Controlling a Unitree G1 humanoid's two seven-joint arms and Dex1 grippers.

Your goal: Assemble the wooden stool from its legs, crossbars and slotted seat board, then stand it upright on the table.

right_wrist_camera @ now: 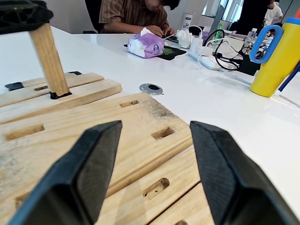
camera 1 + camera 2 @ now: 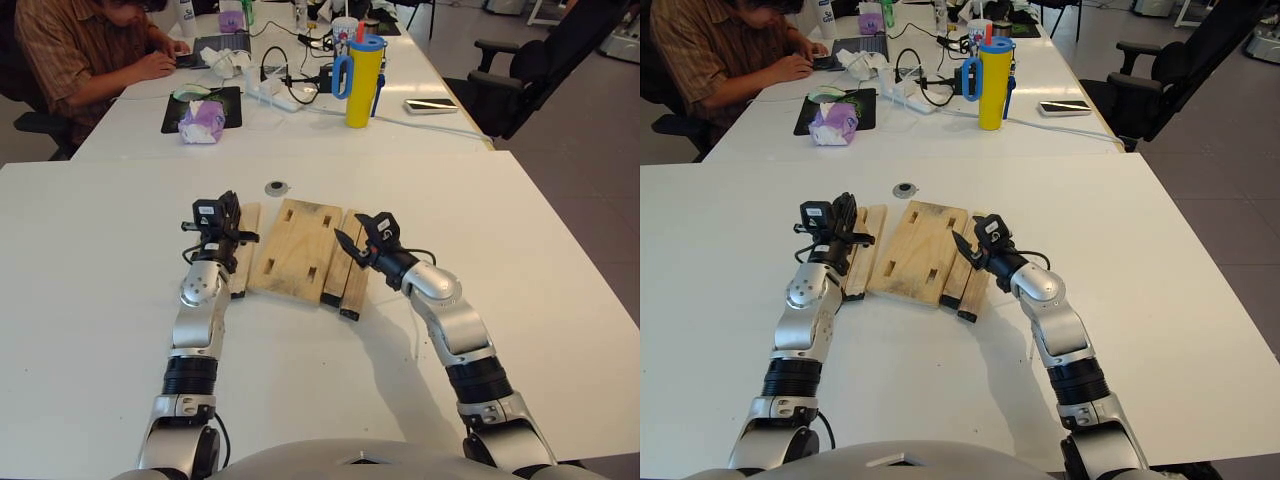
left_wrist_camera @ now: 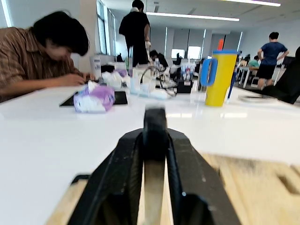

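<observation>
White table (image 2: 100,250), stool still in parts. Slotted seat board (image 2: 295,250) lies flat near mid-table, rectangular slots facing up. Left-side planks (image 2: 247,240): two of them, flat and side by side, just beside the board's left edge. Right-side planks (image 2: 346,278): two more, dark-capped at the near ends, lying along the board's right edge and touching it or nearly so. Left gripper (image 2: 228,220) sits over the left-side planks, claw closed narrow on a crossbar (image 1: 49,58), a short square stick of pale wood. The stick hangs close to upright, leaning a little, with its lower end meeting the plank of the pair that lies nearer the board. A dark spot marks the base, but I cannot tell whether the end is in a slot. In the left wrist view pale wood shows between the black fingers (image 3: 180,159). Right gripper (image 1: 154,125) hangs low over the right part of the board near the right-side planks, claw half open and holding nothing, fingers apart from the wood. Beyond the board, a small round metal disc (image 2: 276,187) lies on the table, apart from it. On the next table back stand a yellow tumbler (image 2: 363,85) with a blue handle and a purple tissue pack (image 2: 202,122).
</observation>
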